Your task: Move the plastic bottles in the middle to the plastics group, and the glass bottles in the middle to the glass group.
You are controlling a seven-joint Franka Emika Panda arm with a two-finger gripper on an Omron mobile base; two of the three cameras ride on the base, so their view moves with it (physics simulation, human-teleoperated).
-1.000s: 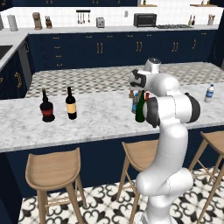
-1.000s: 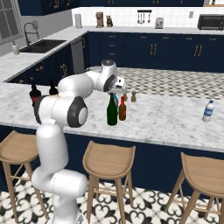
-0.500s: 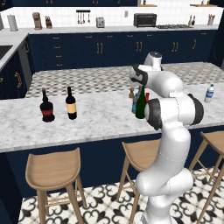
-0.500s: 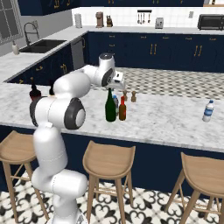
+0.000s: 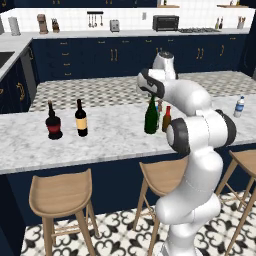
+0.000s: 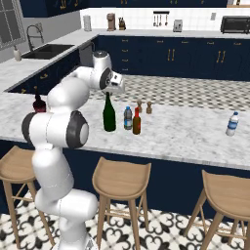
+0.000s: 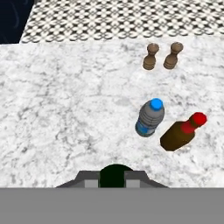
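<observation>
Tool [image 7: 116, 176] clenched on plain green bottle's [image 5: 151, 116] neck, blue-capped bottle [image 7: 149, 118] dark-banded, wine labels unreadable

We see the tall dark green bottle [image 6: 109, 113] held upright just above the marble counter [image 6: 185, 134], unlabelled, leftmost of the middle cluster in the right base view. Just beside it stands the small bluish plastic bottle [image 6: 128, 118] with its blue top and dark band, then the shorter amber-brown bottle [image 6: 136, 121] with a red cap, both upright. Far along the counter to the right sits the pale water bottle [image 6: 232, 124] with a blue cap, upright, well apart. At the other end we find two wine bottles upright near each other: the squat red-labelled one [image 5: 53, 121] and the slimmer yellow-labelled one [image 5: 81, 119].
</observation>
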